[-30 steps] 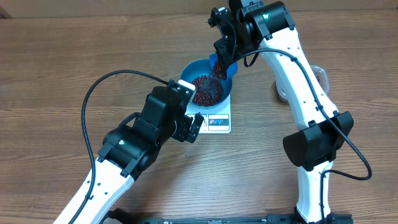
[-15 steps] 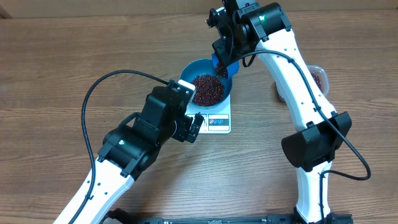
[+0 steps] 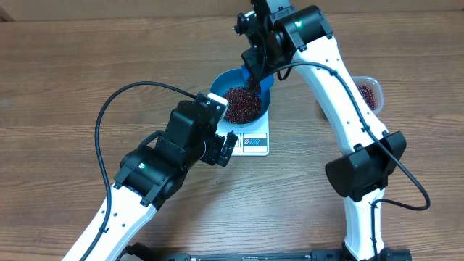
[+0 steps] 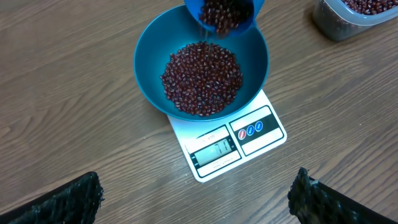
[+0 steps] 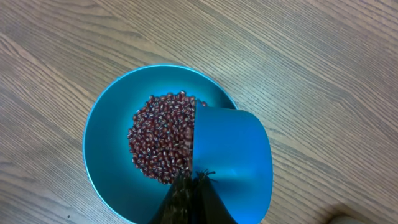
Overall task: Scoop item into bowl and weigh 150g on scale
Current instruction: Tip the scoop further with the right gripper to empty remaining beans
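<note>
While the right pincer (image 5: 188, 194) clenches the scoop (image 5: 231, 155), tipped over the bowl (image 5: 93, 146) of beans (image 5: 158, 146) right below it, the left pincer (image 4: 194, 202) hangs released, scale (image 4: 252, 134) just ahead.

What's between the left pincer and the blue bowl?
In the left wrist view, the scale's display end lies between the open left pincer and the bowl, on the wooden table.
</note>
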